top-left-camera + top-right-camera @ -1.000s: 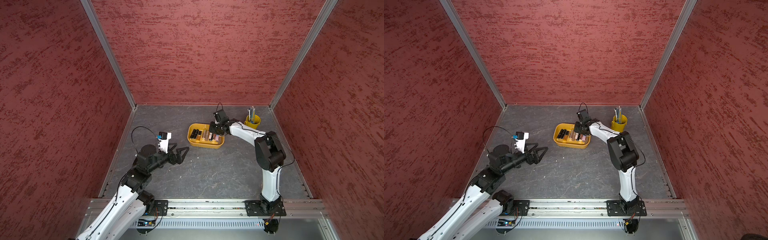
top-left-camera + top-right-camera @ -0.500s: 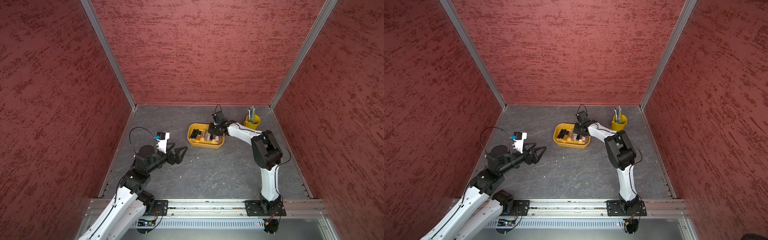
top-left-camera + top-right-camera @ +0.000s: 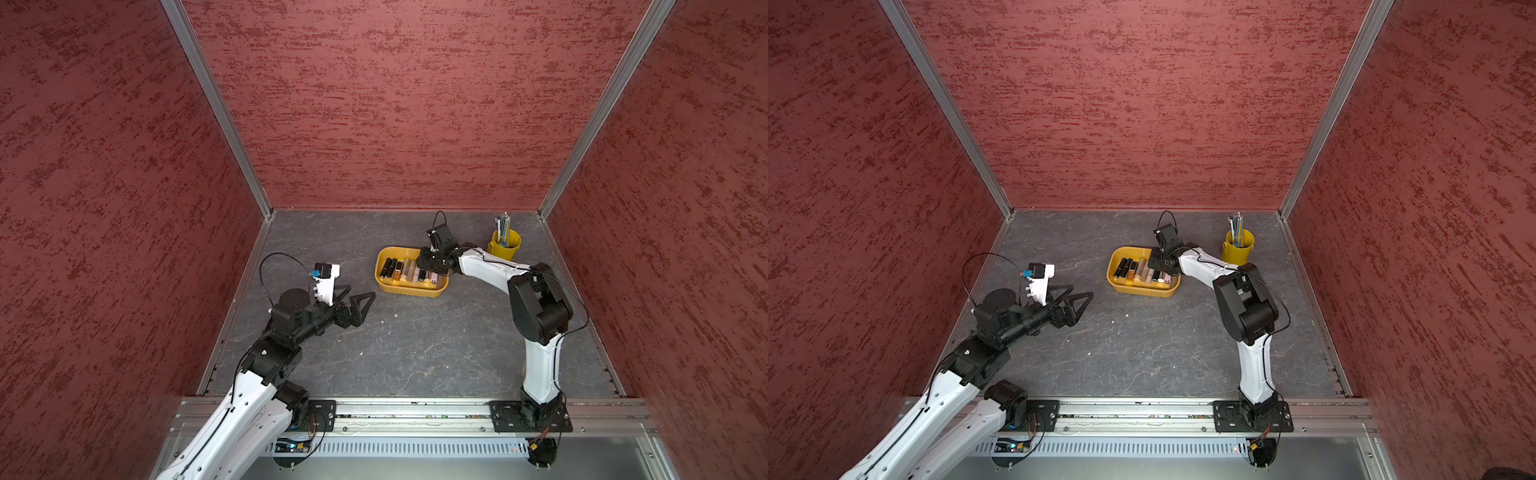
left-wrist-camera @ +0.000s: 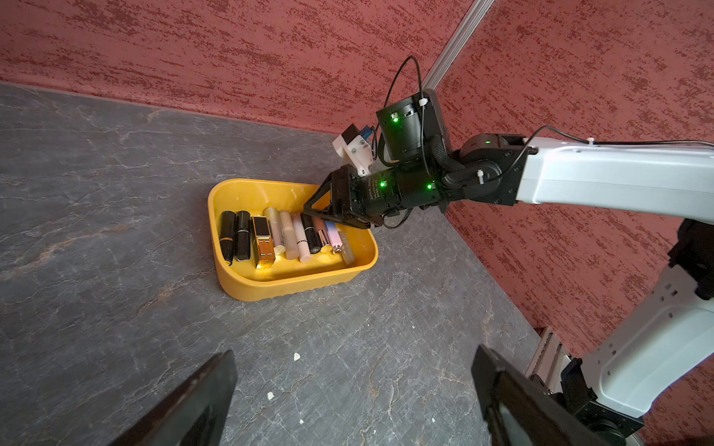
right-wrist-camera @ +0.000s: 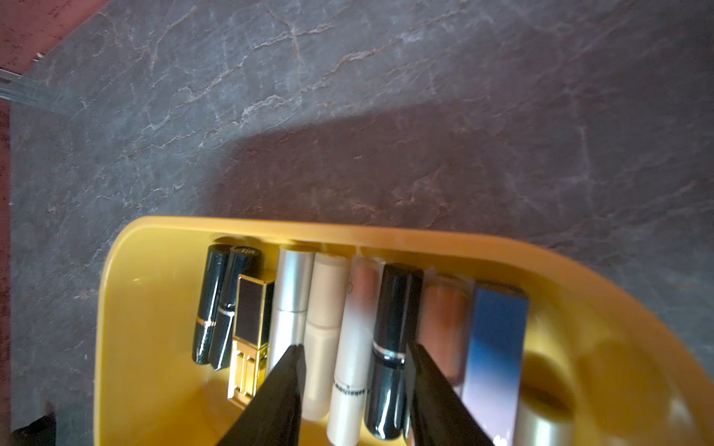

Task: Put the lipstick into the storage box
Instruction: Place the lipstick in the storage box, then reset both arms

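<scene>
Storage box [image 3: 409, 291]: on tabletop [image 3: 415, 353], far, right of centre | left gripper [image 3: 361, 291]: spread wide, empty, near-left, well apart from box | right gripper [image 5: 355, 347]: jaws apart above box, pinching nothing | lipsticks [image 4: 288, 239]: row lying inside box

The left hand [image 4: 354, 350] is standing wide open, its two dark fingers [image 4: 193, 401] framing the grey tabletop [image 4: 96, 309]. Ahead of it, near 11 o'clock, the storage box [image 4: 293, 287] is sitting with lipsticks [image 4: 270, 239] lying side by side inside. From 2 o'clock the right hand [image 4: 309, 211] is pointing down into the box, its tips hanging over the row.
</scene>
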Motion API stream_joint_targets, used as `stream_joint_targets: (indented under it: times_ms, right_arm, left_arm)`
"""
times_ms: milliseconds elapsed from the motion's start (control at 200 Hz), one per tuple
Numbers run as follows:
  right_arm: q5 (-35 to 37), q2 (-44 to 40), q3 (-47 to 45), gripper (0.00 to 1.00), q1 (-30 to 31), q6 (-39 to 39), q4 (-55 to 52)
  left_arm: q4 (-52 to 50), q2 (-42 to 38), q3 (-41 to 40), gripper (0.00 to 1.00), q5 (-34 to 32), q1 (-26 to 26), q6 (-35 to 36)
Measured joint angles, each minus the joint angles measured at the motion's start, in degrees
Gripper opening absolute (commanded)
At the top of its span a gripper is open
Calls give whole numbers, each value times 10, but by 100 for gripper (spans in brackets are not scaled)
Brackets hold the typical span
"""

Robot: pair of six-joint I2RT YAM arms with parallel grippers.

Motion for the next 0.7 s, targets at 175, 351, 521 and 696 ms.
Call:
stream_joint_targets:
  times_ms: [175, 351, 521, 696]
  right_arm:
    - [-43, -46, -31, 55, 0, -1, 18]
    - [-96, -106, -66, 63, 0, -19, 35]
    - [-145, -185, -102, 72, 0, -53, 50]
    - [-155, -280, -152, 80, 0, -102, 53]
  left_arm:
    - [0, 10, 0, 100, 0, 2, -10]
    - [5, 17, -2, 100, -1, 2, -23]
    - [12, 28, -10, 100, -17, 3, -41]
    - [19, 41, -10, 100, -42, 6, -52]
